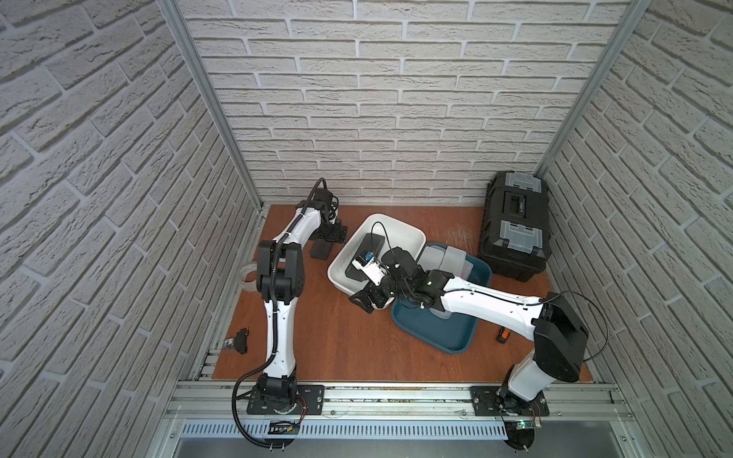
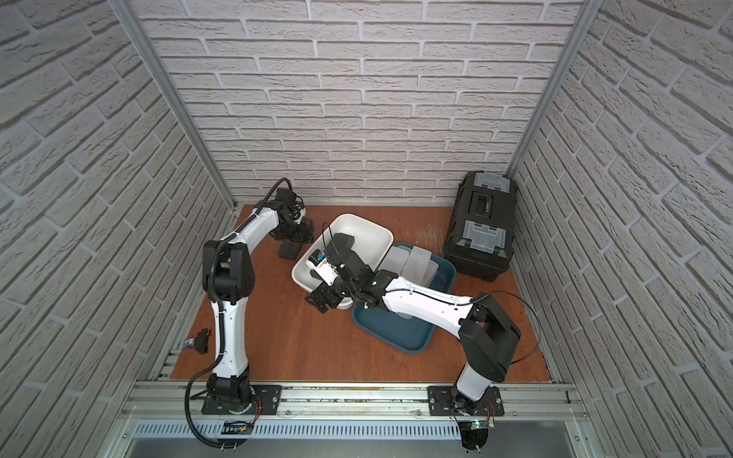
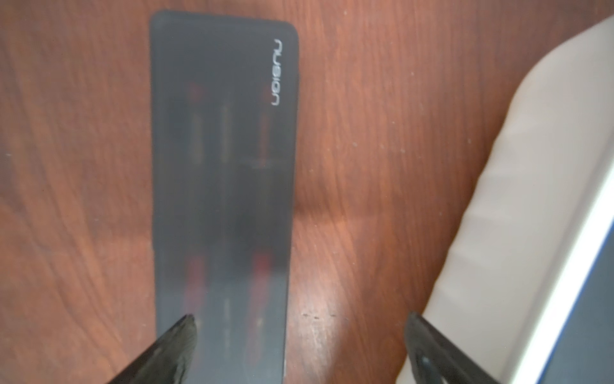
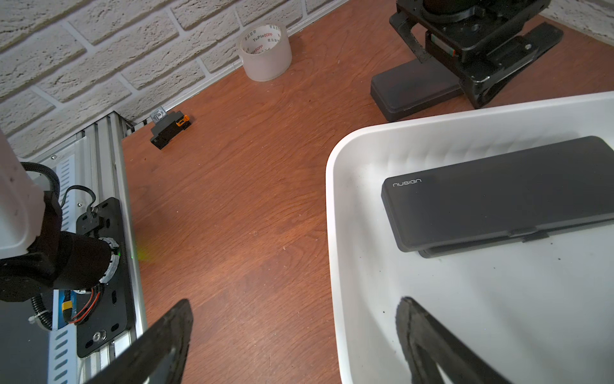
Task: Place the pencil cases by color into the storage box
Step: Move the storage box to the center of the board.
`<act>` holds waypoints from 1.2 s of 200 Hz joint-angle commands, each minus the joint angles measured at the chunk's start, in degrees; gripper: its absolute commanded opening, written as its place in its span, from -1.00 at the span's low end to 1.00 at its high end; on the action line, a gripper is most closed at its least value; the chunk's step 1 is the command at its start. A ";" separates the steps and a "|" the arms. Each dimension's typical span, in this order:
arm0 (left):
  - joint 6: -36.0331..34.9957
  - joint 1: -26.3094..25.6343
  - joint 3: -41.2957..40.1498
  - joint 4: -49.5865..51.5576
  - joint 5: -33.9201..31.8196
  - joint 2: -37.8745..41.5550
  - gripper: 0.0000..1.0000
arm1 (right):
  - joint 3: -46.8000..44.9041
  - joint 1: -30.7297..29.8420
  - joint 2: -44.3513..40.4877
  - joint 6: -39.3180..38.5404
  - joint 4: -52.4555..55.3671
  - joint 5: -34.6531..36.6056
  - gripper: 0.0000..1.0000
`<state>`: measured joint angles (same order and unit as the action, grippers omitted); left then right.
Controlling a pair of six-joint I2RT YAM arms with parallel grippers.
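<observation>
A black pencil case [image 3: 222, 166] lies flat on the wooden table, just left of the white storage box [image 1: 400, 227]. My left gripper [image 3: 299, 319] hangs low over its middle, open: one fingertip is above the case and the other is over bare wood beside the box wall [image 3: 515, 199]. Inside the white box lie stacked black pencil cases [image 4: 498, 196]. My right gripper [image 4: 295, 306] is open and straddles the box's front rim [image 4: 332, 199], holding nothing. Frosted white pencil cases [image 1: 448, 257] lie in the teal tray [image 1: 436, 333], partly hidden under the right arm.
A black toolbox [image 1: 515, 226] stands at the back right corner. By the left wall are a clear tape roll [image 4: 265, 53] and a small black clip [image 4: 169, 128]. A small orange and black item [image 1: 503, 335] lies near the right arm's elbow.
</observation>
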<state>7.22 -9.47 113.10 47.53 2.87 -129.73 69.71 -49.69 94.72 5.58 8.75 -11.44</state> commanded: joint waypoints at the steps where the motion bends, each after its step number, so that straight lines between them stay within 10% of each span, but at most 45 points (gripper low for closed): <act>1: -0.31 0.70 1.94 0.82 -1.84 -0.82 0.96 | -0.64 0.30 -0.96 0.04 -1.72 -0.15 0.93; 240: -7.34 2.34 28.89 28.30 -5.45 -15.90 0.96 | 0.07 0.30 1.43 -0.31 -2.42 -1.88 0.93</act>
<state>1.13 -6.17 139.79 70.39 0.54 -144.11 69.71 -49.65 95.55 5.58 8.67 -12.34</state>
